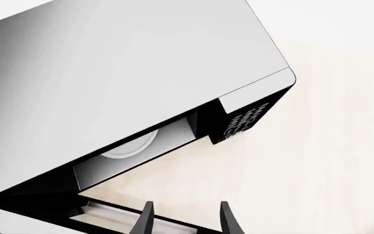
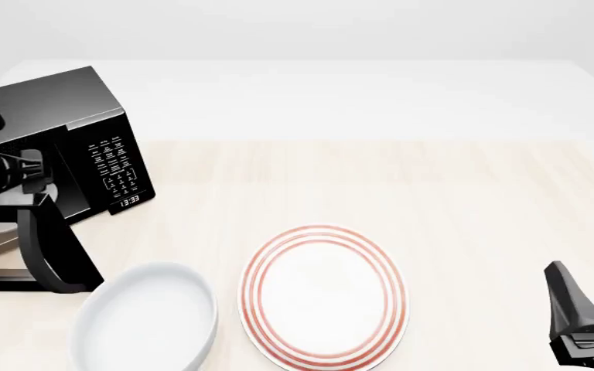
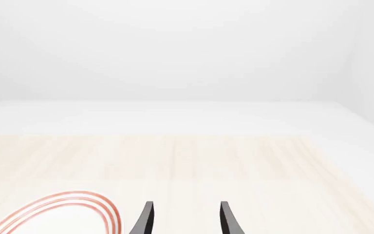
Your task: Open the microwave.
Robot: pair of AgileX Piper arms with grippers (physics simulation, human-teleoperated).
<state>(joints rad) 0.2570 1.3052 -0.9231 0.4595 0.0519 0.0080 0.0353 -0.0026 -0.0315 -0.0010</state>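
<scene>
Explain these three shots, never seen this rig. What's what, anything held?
It's a simulated two-arm robot at a table. The wide picture comes from a fixed camera behind the arms; the other two come from cameras just behind each gripper. On the table: a black microwave with its door swung open, a white bowl and a red-ringed plate. The left gripper is at the door, fingers apart, gripping nothing visible. The right gripper hangs open over bare table, holding nothing.
</scene>
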